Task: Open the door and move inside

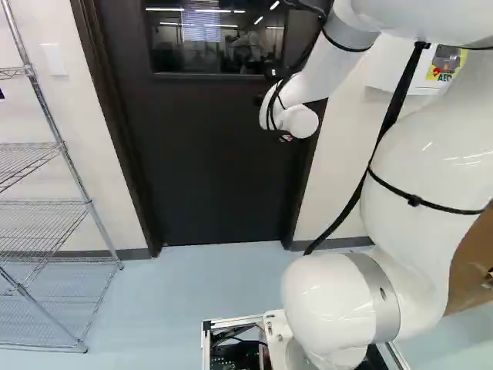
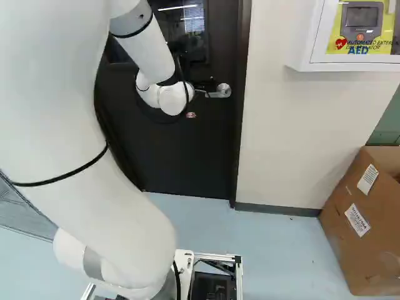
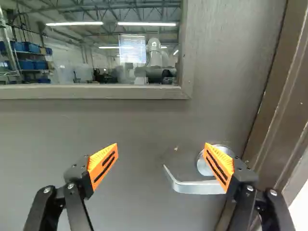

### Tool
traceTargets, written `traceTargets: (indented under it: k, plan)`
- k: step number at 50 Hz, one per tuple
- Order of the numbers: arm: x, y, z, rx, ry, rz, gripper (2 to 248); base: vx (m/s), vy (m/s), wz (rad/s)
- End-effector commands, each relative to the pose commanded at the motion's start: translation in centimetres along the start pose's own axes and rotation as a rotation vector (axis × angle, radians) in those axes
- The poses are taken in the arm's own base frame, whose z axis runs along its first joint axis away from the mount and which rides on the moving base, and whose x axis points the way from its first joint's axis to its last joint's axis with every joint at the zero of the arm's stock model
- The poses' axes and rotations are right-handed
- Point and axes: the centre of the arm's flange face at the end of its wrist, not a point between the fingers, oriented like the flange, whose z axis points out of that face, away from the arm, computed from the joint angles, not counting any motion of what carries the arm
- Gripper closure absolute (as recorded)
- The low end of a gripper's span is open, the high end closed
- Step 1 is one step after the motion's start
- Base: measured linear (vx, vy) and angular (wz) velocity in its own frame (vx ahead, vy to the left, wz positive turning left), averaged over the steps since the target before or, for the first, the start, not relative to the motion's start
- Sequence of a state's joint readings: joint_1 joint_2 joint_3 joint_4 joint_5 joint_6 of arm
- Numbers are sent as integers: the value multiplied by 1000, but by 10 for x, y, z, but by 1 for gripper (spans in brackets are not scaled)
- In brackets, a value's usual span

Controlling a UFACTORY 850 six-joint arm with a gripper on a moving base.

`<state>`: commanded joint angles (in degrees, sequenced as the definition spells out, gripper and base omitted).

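In the right base view the black gripper (image 2: 201, 85), partly hidden by the wrist, is up at the dark door (image 2: 209, 147) beside the silver lever handle (image 2: 222, 91). The wrist view has the gripper (image 3: 161, 150) open, its two orange pads wide apart with nothing gripped. The lever (image 3: 198, 186) lies beyond the fingers, its free end reaching into the space between them. One finger covers part of the round handle base (image 3: 204, 166); contact cannot be told. The door (image 3: 130, 125) looks closed against its frame (image 3: 276, 103).
A window (image 1: 216, 38) is set in the door's upper part. Wire shelving (image 1: 46, 202) stands left of the door in the left base view. In the right base view, a white AED cabinet (image 2: 306, 44) hangs on the wall, with a cardboard box (image 2: 350, 250) below it.
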<state>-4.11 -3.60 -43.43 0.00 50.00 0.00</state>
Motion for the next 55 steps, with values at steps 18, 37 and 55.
traceTargets:
  k: [18, 37, 55]
  plan:
    - [-19, 7, 6, -13, -37, 0, 3, 0, 0, 0]
    - [-40, 13, 15, -25, -77, 1, 3, 0, 0, 0]
    - [-59, 13, 17, -26, -115, 2, 3, 0, 0, 0]
